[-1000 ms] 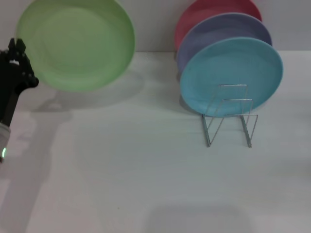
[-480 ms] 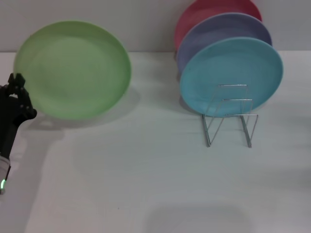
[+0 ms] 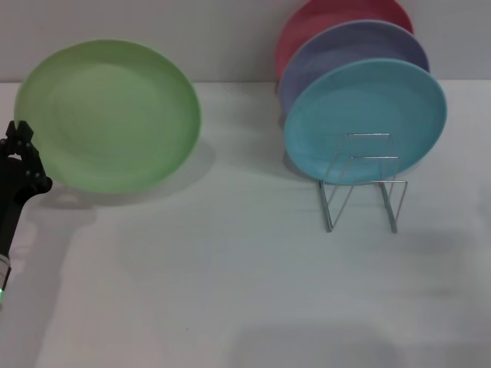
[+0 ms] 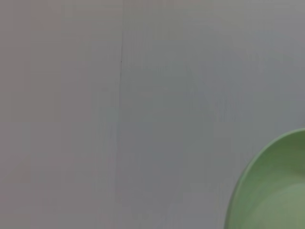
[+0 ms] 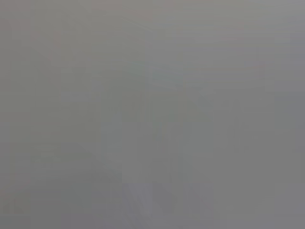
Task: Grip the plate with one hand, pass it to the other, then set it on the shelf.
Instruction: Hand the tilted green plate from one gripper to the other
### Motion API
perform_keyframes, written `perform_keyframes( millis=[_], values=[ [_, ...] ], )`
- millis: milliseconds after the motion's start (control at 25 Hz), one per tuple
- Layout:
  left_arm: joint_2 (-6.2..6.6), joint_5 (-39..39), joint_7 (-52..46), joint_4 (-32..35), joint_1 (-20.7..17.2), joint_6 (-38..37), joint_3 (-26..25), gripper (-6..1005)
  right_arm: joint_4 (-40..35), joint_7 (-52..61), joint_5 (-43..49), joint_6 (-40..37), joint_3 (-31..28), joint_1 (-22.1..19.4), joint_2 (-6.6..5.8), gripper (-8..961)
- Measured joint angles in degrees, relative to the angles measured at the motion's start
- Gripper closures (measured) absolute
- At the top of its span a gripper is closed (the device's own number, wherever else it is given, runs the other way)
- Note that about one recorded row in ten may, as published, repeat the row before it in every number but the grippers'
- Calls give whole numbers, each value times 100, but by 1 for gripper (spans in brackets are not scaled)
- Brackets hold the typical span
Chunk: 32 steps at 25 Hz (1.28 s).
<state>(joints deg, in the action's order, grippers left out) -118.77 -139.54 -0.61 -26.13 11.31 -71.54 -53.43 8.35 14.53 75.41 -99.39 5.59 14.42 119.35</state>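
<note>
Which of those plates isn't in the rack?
The light green plate. It is up at the table's left side, held by the robot's left gripper, well apart from the pink, lavender and light blue plates standing together in the wire rack.

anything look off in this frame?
Nothing damaged or spilled. The green plate is held tilted above the table at the left gripper, not in the wire rack, where the blue plate, lavender plate and red plate stand upright.
</note>
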Motion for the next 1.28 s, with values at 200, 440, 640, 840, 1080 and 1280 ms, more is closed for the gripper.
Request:
perform_keyframes(
  millis=[200, 440, 640, 840, 1080, 1280],
  values=[
    [-21, 14, 0, 3, -31, -44, 14, 967, 685, -724, 0, -185, 399, 120, 0, 194],
    [-38, 47, 0, -123, -263, -191, 223, 967, 1400, -1296, 191, -160, 697, 541, 0, 194],
    [-40, 904, 603, -337, -337, -349, 1056, 966, 1926, -1898, 368, 157, 712, 918, -3, 193],
    [-41, 1553, 1016, -493, -300, -374, 1576, 966, 2213, -2142, 374, 417, 675, 1142, 2, 196],
    [-41, 2006, 1100, -573, -248, -444, 1984, 967, 2411, -2199, 377, 908, 637, 1427, 1, 203],
    [-41, 2529, 1390, -792, -170, -448, 2366, 967, 2444, -2201, 391, 1229, 634, 1588, -4, 209]
  ],
)
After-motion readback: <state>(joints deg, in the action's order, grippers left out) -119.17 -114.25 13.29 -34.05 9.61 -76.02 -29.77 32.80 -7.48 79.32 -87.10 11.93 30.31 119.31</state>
